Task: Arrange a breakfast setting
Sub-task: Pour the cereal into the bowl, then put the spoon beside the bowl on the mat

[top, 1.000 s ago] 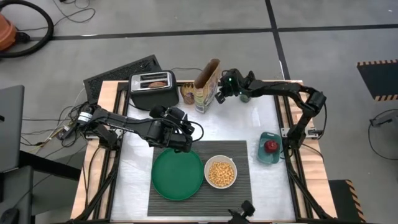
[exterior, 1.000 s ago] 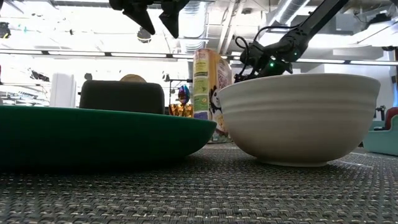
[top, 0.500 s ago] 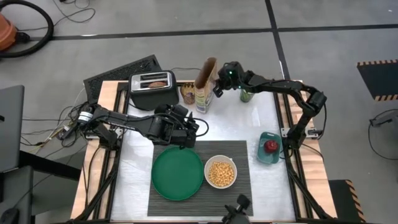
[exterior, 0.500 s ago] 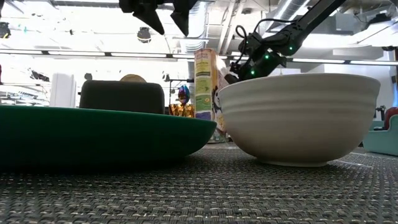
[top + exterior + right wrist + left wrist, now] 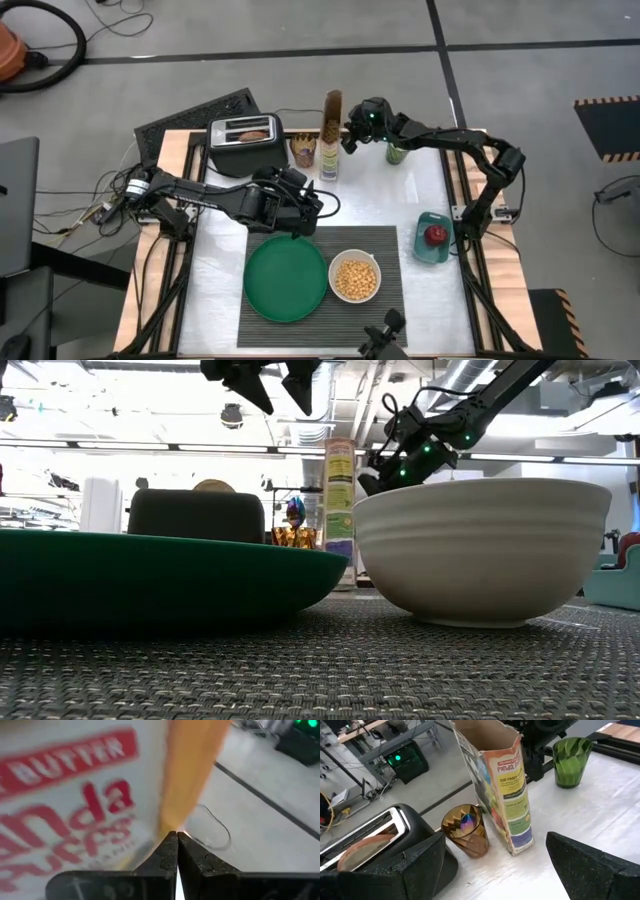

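Now that the cereal box [image 5: 331, 134] stands upright at top centre, no longer tilted, we judge pouring done. Our right gripper [image 5: 349, 138] stays pinched shut beside it. Our left gripper [image 5: 300, 212] hovers, jaws apart, above the green plate [image 5: 285, 280]; the cereal [image 5: 355, 279] fills the bowl [image 5: 335, 292].

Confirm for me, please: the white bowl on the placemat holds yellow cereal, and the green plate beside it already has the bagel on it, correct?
Not quite. The green plate is bare; the high view shows nothing on it. A round, bagel-like piece sits in the toaster slot instead. The rest holds: the white bowl on the placemat contains yellow cereal, beside the plate.
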Action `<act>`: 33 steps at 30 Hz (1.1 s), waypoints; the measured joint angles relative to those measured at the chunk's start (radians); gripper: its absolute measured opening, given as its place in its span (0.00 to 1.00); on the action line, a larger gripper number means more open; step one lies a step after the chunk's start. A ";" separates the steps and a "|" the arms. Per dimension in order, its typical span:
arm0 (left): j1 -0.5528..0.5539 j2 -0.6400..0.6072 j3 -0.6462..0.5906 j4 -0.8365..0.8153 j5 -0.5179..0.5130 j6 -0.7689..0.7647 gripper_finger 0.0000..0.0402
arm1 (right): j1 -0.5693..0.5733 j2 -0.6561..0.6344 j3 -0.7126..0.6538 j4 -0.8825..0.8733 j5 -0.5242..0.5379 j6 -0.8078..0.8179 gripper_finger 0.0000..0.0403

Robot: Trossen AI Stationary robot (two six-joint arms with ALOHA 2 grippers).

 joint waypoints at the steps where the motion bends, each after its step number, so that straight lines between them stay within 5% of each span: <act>1: 0.000 0.000 0.000 0.000 0.000 0.005 0.82 | -0.005 -0.011 -0.001 -0.019 0.013 0.005 0.07; 8: 0.000 -0.016 0.034 -0.004 0.077 0.173 0.82 | -0.043 -0.227 0.000 -0.186 0.073 0.019 0.09; 18: 0.048 -0.093 0.076 -0.007 0.248 0.597 0.82 | -0.037 -0.535 0.001 -0.606 0.097 0.009 0.30; 26: 0.266 -0.089 0.062 0.040 0.623 1.022 0.82 | -0.003 -0.655 0.001 -0.807 0.091 0.009 0.50; 33: 0.523 -0.089 0.062 0.084 0.841 1.106 0.82 | -0.005 -0.704 0.001 -0.922 0.090 0.017 0.54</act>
